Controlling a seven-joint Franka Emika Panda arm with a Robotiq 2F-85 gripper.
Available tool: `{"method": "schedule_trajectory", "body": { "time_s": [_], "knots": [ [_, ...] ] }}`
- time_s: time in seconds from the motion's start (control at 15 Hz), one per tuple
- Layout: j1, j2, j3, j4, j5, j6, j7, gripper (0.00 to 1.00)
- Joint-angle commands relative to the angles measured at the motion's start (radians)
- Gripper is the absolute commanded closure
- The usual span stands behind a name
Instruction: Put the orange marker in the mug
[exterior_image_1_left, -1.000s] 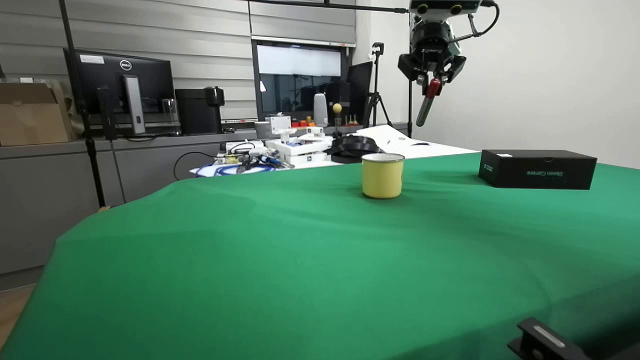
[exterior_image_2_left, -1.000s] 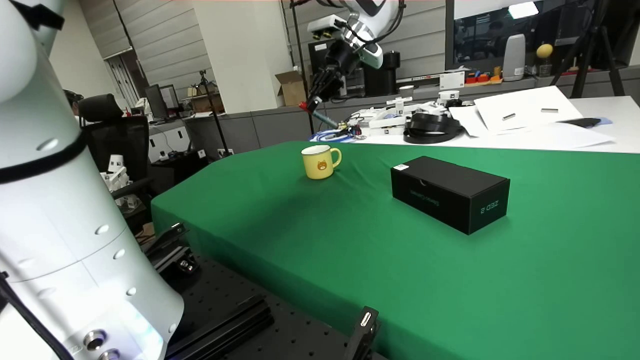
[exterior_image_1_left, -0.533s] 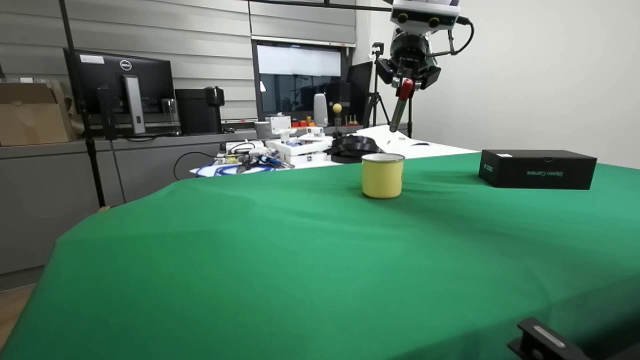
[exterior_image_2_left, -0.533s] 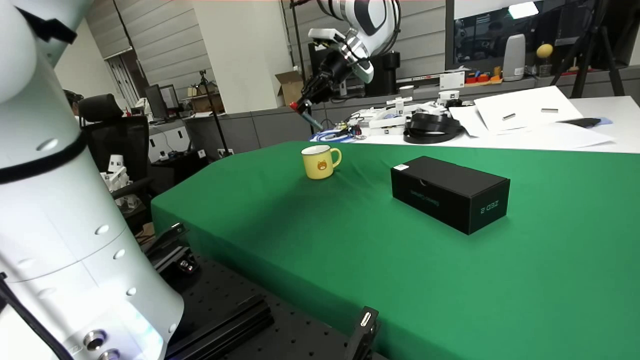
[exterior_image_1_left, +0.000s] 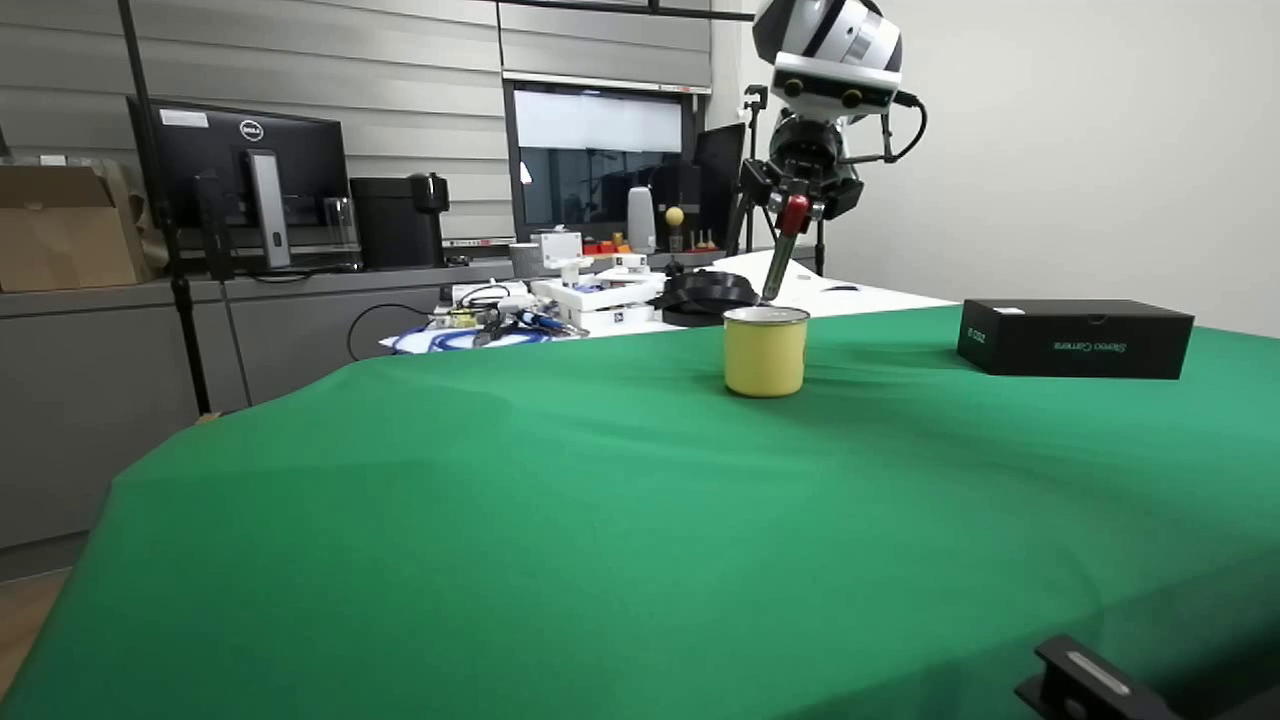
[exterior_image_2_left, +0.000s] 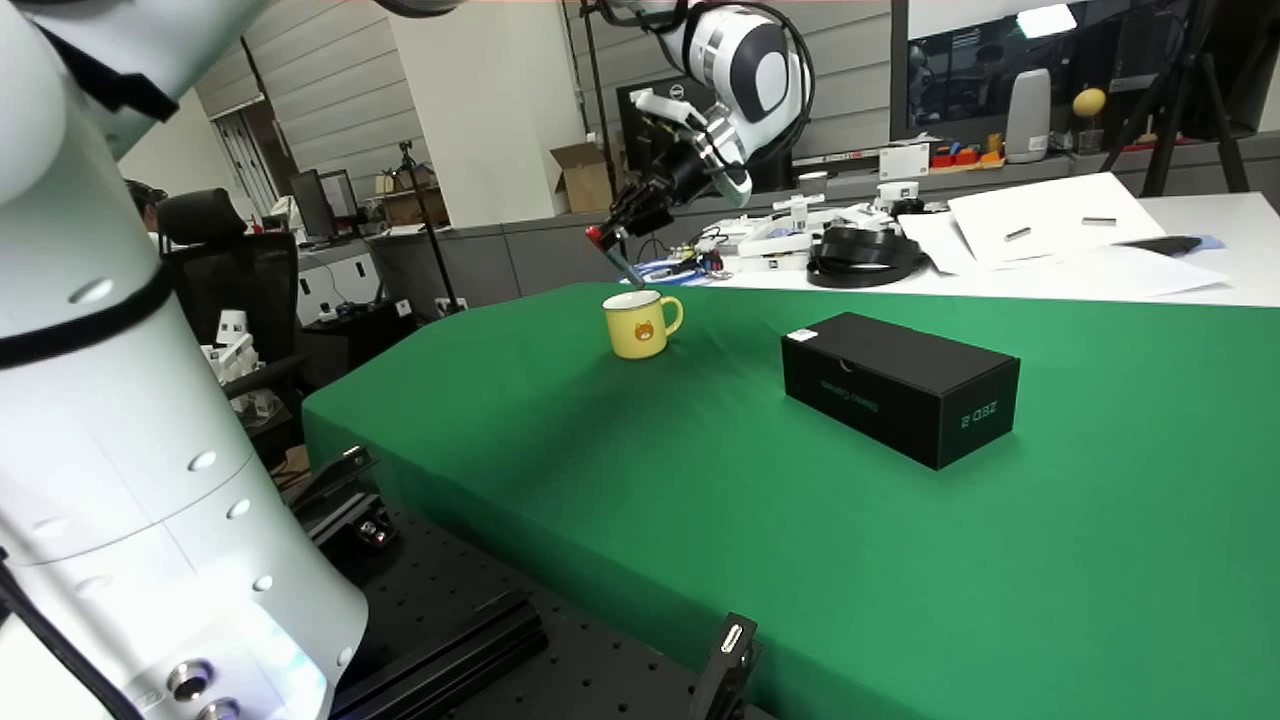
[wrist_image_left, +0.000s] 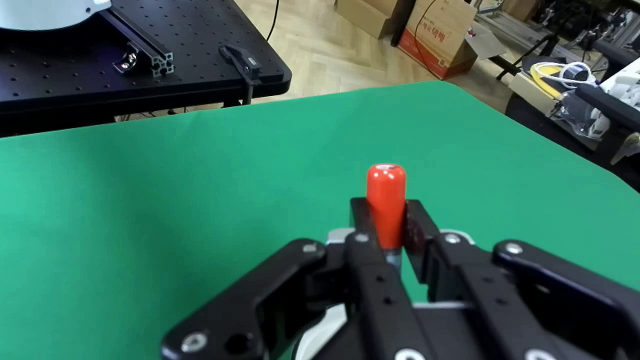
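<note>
In the wrist view we see the gripper (wrist_image_left: 385, 220) pinching the orange marker (wrist_image_left: 386, 192) by its red-orange end, the rounded top poking out past the jaws. In both exterior views we find the marker slanted, its dull greyish length pointing down toward the mug (exterior_image_2_left: 630, 335); the lower tip meets the line of the rim, and we cannot tell whether it touches or lies inside. The pale-yellow mug stands upright on the green-covered bench (exterior_image_1_left: 520, 500), and in an exterior view we make out its handle (exterior_image_2_left: 678, 313) and a small bear face (exterior_image_2_left: 644, 330). Well apart from it, on the same bench, we have a black box (exterior_image_2_left: 900, 385). Beyond the bench, in both exterior views, we see a coil of black band (exterior_image_2_left: 866, 262) on a white table (exterior_image_2_left: 1250, 250).
</note>
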Motion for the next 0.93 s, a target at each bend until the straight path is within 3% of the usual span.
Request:
{"method": "schedule_trajectory", "body": {
  "time_s": [0.0, 0.27, 0.33, 0.47, 0.87],
  "knots": [
    [-0.015, 0.109, 0.005, 0.155, 0.013, -0.001, 0.095, 0.95],
    [-0.014, 0.162, 0.012, 0.223, -0.005, 0.033, 0.139, 0.95],
    [-0.015, 0.168, 0.017, 0.235, -0.004, 0.029, 0.149, 0.54],
    [-0.01, 0.165, 0.021, 0.249, -0.018, 0.019, 0.152, 0.48],
    [0.008, 0.12, 0.029, 0.271, -0.047, 0.003, 0.159, 0.07]
  ]
}}
